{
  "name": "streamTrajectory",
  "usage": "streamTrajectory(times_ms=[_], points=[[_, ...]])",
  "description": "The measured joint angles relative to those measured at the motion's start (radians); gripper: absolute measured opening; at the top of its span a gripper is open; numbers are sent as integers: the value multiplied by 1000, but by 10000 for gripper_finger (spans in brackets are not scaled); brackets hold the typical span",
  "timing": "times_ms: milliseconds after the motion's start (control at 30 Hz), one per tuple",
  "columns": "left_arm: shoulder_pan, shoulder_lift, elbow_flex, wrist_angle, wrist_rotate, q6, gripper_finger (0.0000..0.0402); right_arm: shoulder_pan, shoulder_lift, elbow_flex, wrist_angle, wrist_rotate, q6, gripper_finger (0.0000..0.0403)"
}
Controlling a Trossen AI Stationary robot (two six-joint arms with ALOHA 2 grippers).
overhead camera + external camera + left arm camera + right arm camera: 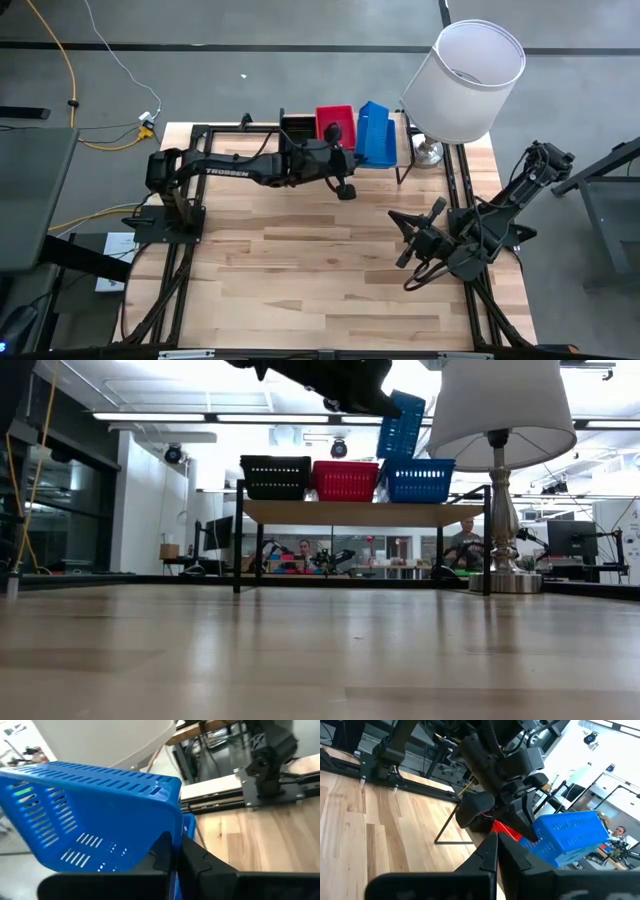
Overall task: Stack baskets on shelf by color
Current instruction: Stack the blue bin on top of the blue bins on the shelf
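On the shelf [360, 512] at the table's far edge stand a black basket [275, 477], a red basket [345, 480] and a blue basket [417, 480] in a row. A second blue basket [402, 422] hangs tilted above the blue one on the shelf. My left gripper [174, 857] is shut on it and reaches in from the left [352, 150]. My right gripper [496, 851] is shut on nothing. It hovers over the table's right side [405, 240] and points toward the shelf. My left gripper pinches one wall of the blue basket [172, 827] at its edge, one finger on either face. The fingers come nearly level from the table's left. The basket is lifted clear and tilted, above the blue basket on the shelf [570, 837].
A table lamp with a white shade [470, 75] and a metal foot [505, 582] stands just right of the shelf, close to the blue baskets. The wooden tabletop [320, 270] lies open in front of the shelf. People sit in the room beyond.
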Motion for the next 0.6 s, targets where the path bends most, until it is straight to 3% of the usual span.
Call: streamTrajectory(times_ms=[167, 600], points=[[23, 0, 0, -3, 46, -6, 0, 0, 0, 0, -6, 0, 2, 0], [25, 0, 1, -26, 10, -2, 32, 0, 0, 0, -22, 0, 26, 0]])
